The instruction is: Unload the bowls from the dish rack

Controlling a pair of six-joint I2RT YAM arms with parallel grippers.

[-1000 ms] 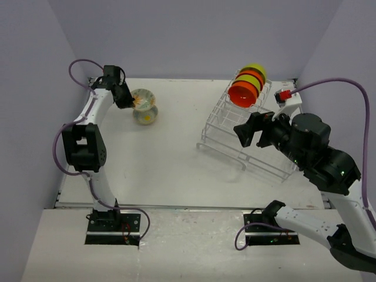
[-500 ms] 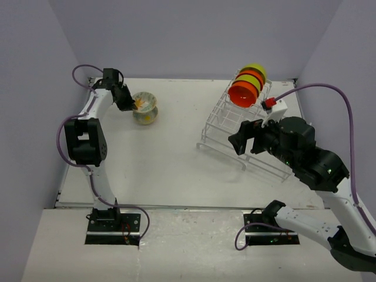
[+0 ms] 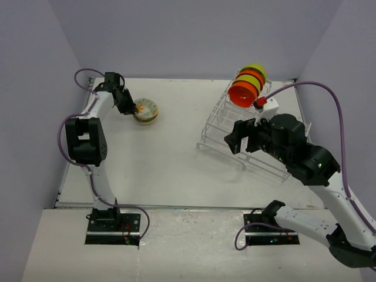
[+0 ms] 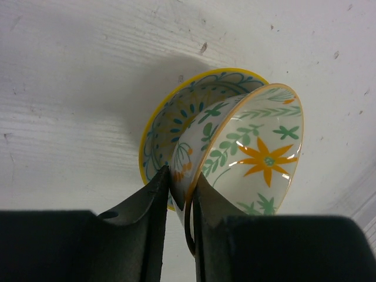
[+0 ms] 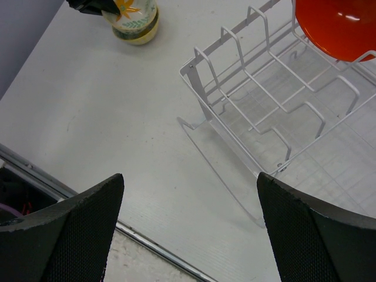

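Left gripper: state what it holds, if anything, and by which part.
The left gripper straddles the near rim of the flowery bowl, tilted in a second bowl; whether it grips cannot be told.

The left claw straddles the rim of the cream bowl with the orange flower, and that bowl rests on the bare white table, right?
Nearly. The left gripper does straddle the rim of the cream orange-flowered bowl, but it leans inside a second, yellow-rimmed blue-patterned bowl, not on the bare white table. The left wrist view shows it.
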